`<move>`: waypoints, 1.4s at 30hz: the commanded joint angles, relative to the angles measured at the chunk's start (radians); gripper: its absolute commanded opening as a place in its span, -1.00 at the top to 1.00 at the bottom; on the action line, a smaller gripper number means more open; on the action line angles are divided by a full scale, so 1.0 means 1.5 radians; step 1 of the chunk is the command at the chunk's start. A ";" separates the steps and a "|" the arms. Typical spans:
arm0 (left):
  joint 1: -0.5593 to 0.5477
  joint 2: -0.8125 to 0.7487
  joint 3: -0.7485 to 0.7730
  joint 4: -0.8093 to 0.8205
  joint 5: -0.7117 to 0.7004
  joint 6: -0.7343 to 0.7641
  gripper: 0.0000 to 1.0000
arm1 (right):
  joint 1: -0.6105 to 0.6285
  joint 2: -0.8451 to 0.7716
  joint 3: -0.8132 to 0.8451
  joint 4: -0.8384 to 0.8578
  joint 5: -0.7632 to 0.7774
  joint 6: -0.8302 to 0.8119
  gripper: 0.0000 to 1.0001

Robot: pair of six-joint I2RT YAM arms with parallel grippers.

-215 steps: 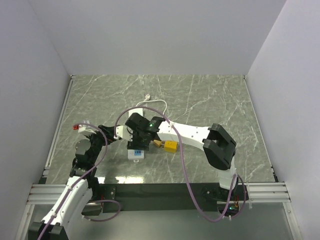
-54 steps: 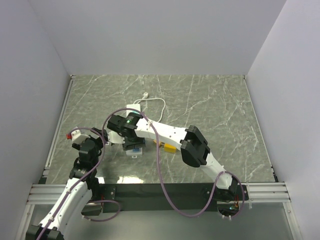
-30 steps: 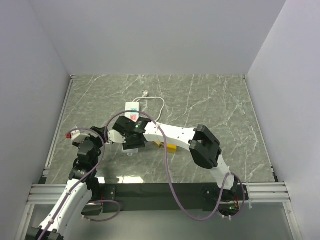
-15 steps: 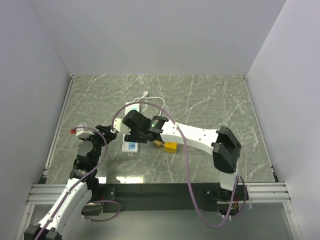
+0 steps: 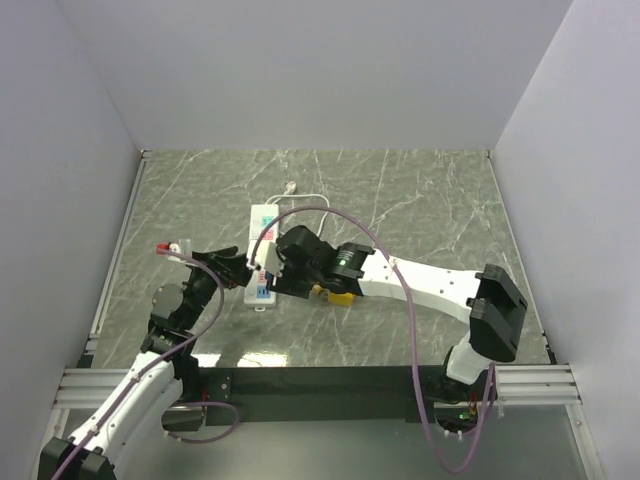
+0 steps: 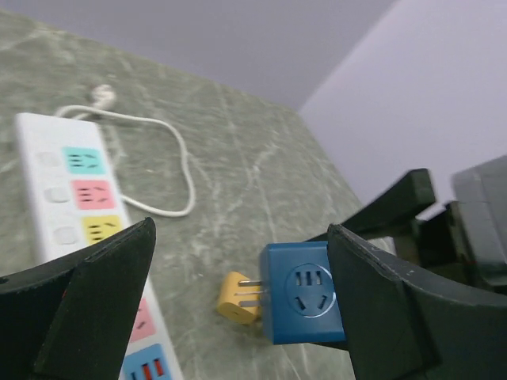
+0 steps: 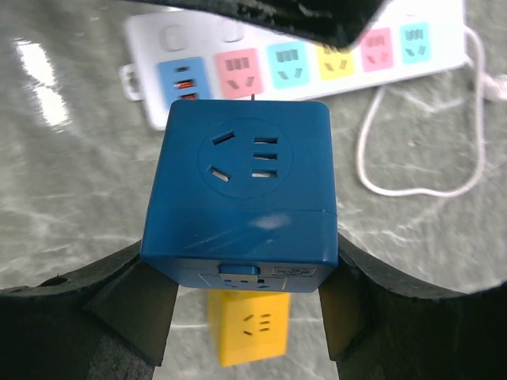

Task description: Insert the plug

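Right wrist view: your right gripper [image 7: 242, 265] clamps the blue cube adapter [image 7: 245, 186] near the power strip [image 7: 309, 57]; left gripper [image 6: 238, 237] gapes open. Next, align its pins with 1 socket.

even bright light, soft glare

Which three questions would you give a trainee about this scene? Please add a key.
1. Multiple choice: what does the right hand hold? A a red cable; B the blue adapter cube; C a screwdriver.
2. True or false: the yellow plug lies on the table, apart from the power strip.
3. Fill in: the left hand is ____ (open or shut).
Key: 1 B; 2 true; 3 open.
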 commanded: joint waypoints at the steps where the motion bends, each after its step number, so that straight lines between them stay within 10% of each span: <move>1: -0.002 0.013 0.006 0.102 0.167 -0.003 -0.89 | -0.019 -0.081 -0.046 0.107 -0.094 -0.009 1.00; 17: -0.006 0.012 0.020 0.208 0.344 -0.133 -0.93 | -0.075 -0.236 -0.148 0.184 -0.308 -0.101 1.00; 42: -0.062 0.160 -0.011 0.381 0.306 -0.150 -0.63 | -0.095 -0.314 -0.275 0.360 -0.398 -0.043 1.00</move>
